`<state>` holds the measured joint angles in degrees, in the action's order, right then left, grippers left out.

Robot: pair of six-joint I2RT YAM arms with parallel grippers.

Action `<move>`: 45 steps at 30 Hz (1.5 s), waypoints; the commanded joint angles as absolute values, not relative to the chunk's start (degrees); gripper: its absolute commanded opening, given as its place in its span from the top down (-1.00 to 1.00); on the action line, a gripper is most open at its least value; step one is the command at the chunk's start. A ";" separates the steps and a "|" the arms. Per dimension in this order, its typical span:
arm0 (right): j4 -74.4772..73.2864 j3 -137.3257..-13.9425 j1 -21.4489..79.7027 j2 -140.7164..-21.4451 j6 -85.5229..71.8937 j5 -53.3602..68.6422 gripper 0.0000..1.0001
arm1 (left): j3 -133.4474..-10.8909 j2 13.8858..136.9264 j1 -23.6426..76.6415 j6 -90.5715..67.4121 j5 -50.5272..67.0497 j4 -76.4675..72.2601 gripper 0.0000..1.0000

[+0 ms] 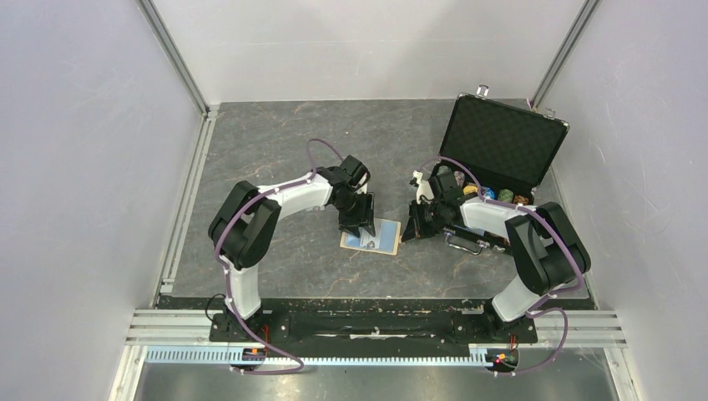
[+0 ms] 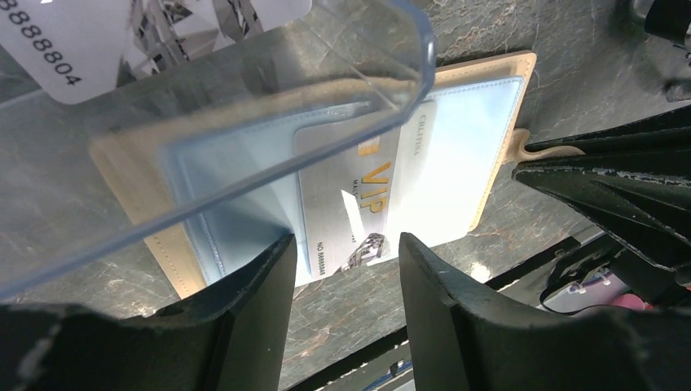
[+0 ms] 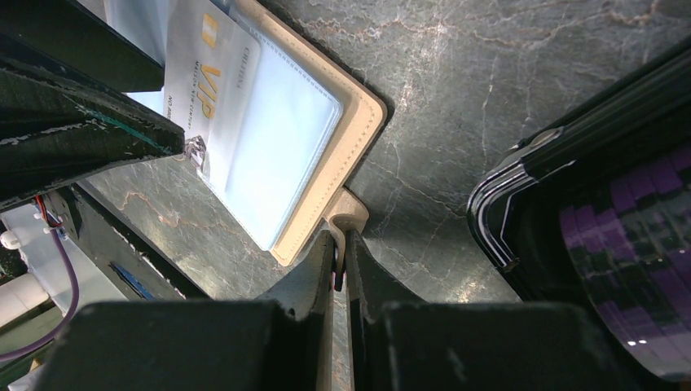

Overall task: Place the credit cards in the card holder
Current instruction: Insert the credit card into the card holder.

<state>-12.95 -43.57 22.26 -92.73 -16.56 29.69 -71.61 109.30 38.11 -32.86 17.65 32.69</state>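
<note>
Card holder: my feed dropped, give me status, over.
Right gripper shut on card holder tab. Left gripper open over VIP card, card within holder's edge. Black case apart, not blocking.

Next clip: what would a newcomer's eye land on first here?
The open tan card holder at mid-table, a silvery VIP card lying across its blue inside under the open left claw. The right claw pinches its snap tab; an open black case stands back right.

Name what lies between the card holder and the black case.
Bare table and the card holder's snap tab, pinched by the right gripper; right wrist view.
</note>
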 commanded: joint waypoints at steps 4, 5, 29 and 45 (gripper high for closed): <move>-14.03 -43.07 22.35 -92.27 -16.68 29.97 1.00 | -75.40 114.30 39.24 -27.75 16.57 35.17 -0.11; -14.05 -43.07 22.40 -92.22 -16.73 29.97 1.00 | -76.07 114.59 39.44 -27.53 16.99 35.13 -0.11; -17.17 -48.87 22.41 -95.46 -15.96 29.80 0.98 | -82.45 115.26 41.05 -23.30 25.67 36.15 -0.33; -23.01 -61.62 22.38 -97.53 -14.13 29.18 0.10 | -82.58 106.17 29.10 -25.19 26.71 34.65 -0.40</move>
